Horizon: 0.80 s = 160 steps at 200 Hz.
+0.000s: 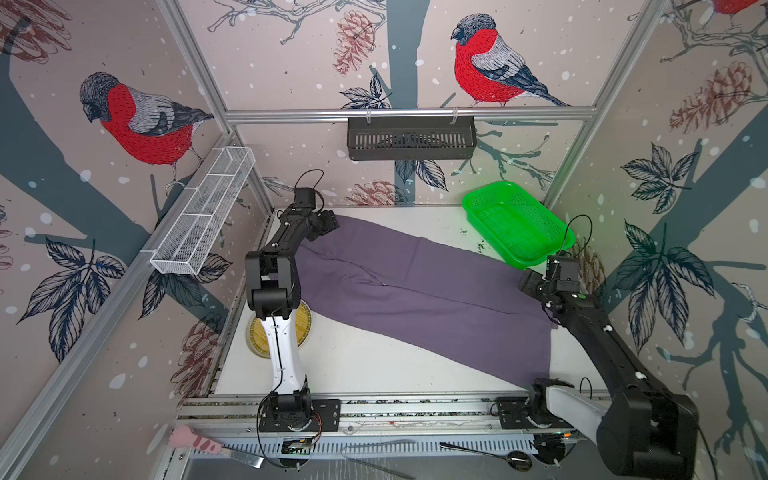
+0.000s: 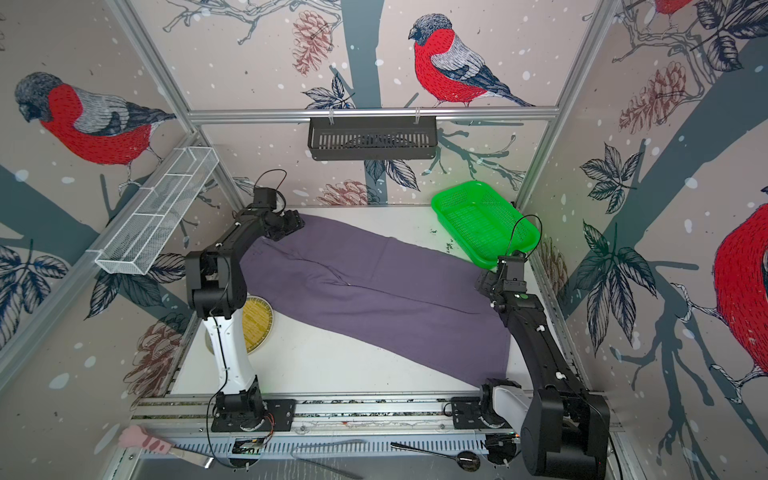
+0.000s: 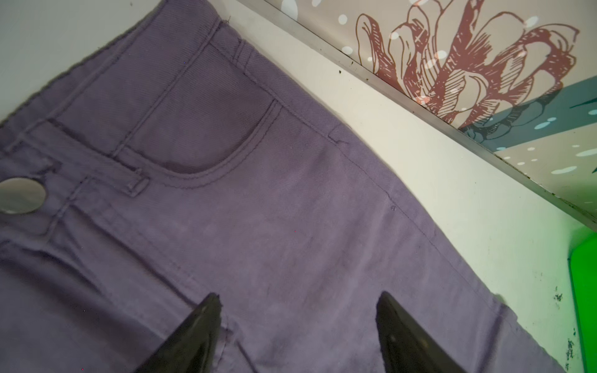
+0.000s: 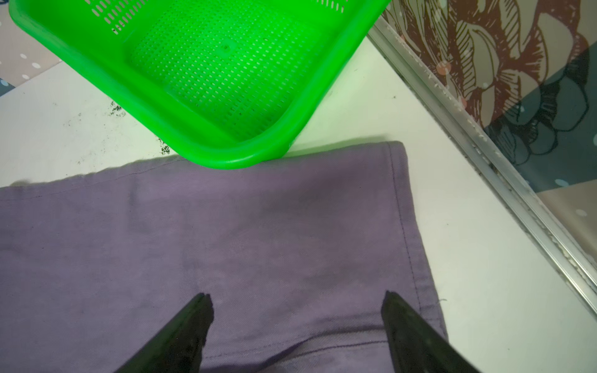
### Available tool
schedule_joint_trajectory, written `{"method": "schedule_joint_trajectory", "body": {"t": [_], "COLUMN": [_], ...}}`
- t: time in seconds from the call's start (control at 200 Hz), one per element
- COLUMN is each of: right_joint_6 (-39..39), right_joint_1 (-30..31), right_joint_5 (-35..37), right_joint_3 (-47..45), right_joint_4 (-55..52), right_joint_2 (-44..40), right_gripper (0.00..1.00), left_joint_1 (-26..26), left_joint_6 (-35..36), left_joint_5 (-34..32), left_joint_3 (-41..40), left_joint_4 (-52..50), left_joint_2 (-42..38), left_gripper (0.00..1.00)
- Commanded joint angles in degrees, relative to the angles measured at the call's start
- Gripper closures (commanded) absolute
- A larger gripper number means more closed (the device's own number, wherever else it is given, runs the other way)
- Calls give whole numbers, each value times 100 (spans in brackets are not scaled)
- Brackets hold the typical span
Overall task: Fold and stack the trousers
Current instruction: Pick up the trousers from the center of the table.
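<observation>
Unfolded trousers point(image 1: 436, 299) lying lengthwise, tool to tool.
Waistband point(image 3: 97, 106) is sitting under my left gripper point(image 3: 298, 297), hem point(image 4: 403, 226) under my right gripper point(image 4: 296, 294); both gaping, empty.

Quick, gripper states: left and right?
Left gripper: open, empty, over the waist of the trousers.
Right gripper: open, empty, over the hem end.

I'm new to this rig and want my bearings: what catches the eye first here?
The purple-grey trousers lie spread flat, slanting across the white table. A bright green basket sits in the far right corner by the leg ends, under walls of red-breasted birds. The left gripper hovers open over the waistband, the right gripper open over a hem.
</observation>
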Motion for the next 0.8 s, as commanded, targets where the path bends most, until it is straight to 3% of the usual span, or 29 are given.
{"method": "schedule_joint_trajectory", "body": {"t": [0.0, 0.21, 0.555, 0.795], "right_joint_6": [-70, -238, -239, -221], "right_joint_1": [-32, -67, -337, -384], "right_joint_5": [111, 508, 815, 812], "right_joint_3": [99, 194, 182, 233], "right_joint_4": [187, 88, 195, 272], "right_joint_2": [88, 138, 345, 626], "right_gripper": [15, 14, 14, 14], "left_joint_1": [4, 71, 215, 407], "left_joint_6": [75, 571, 927, 1291], "left_joint_5": [-494, -1189, -1497, -1827], "left_joint_3": [629, 1742, 2921, 3172], "left_joint_4": [-398, -534, -265, 89], "left_joint_2": [460, 1299, 2220, 2463], "left_gripper": [24, 24, 24, 24]}}
